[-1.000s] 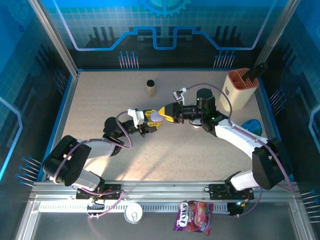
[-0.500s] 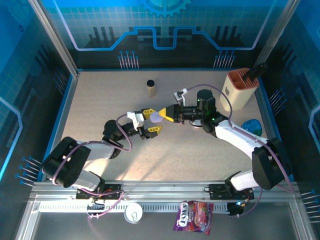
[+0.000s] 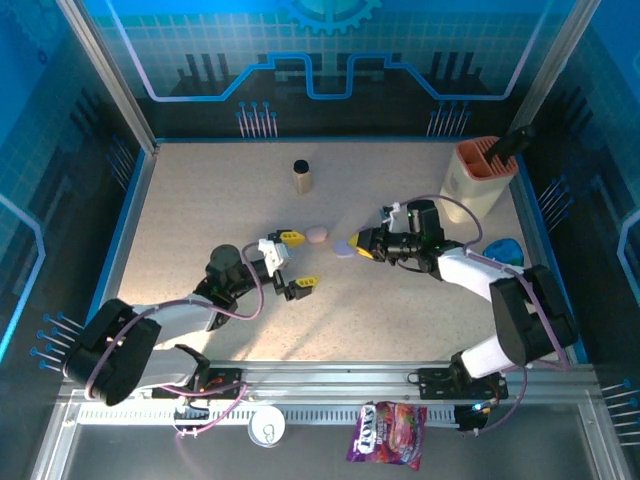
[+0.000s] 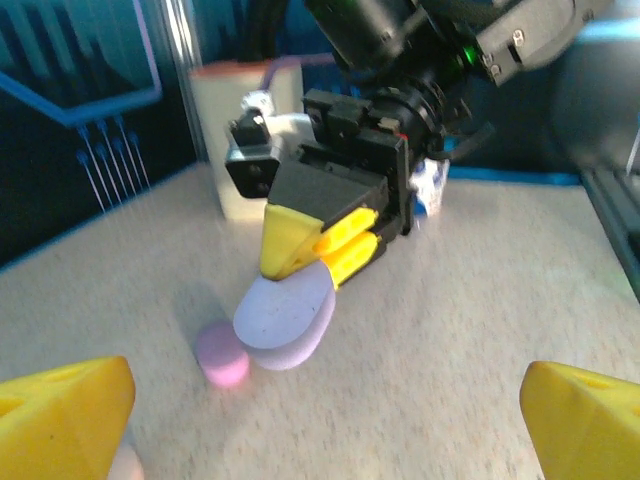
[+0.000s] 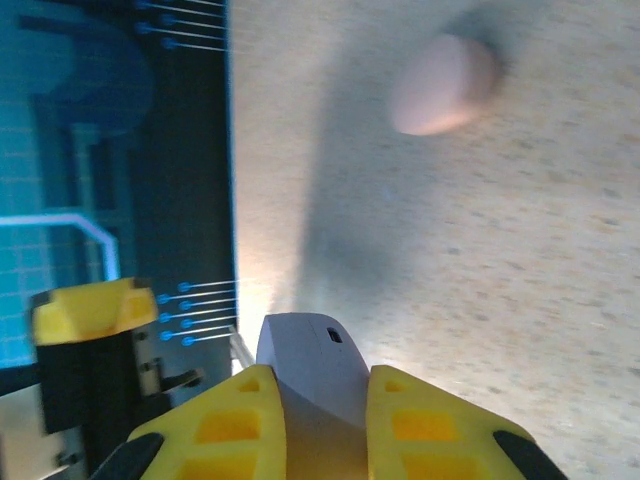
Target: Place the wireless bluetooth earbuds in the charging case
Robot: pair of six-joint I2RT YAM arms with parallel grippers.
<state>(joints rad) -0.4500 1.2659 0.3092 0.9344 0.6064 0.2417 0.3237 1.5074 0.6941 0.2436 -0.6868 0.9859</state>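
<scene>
Right fingers [image 5: 230, 430] clamped on lilac case [image 4: 285, 312], slot [image 5: 334, 336] visible from right wrist, left fingers [image 4: 60, 410] wide apart

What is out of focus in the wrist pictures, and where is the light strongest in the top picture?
Left wrist view: own yellow fingers are blurred, the case is fairly sharp. Right wrist view: the pink piece is blurred. Top view: brightest patch lies on the table near the arm bases.
</scene>
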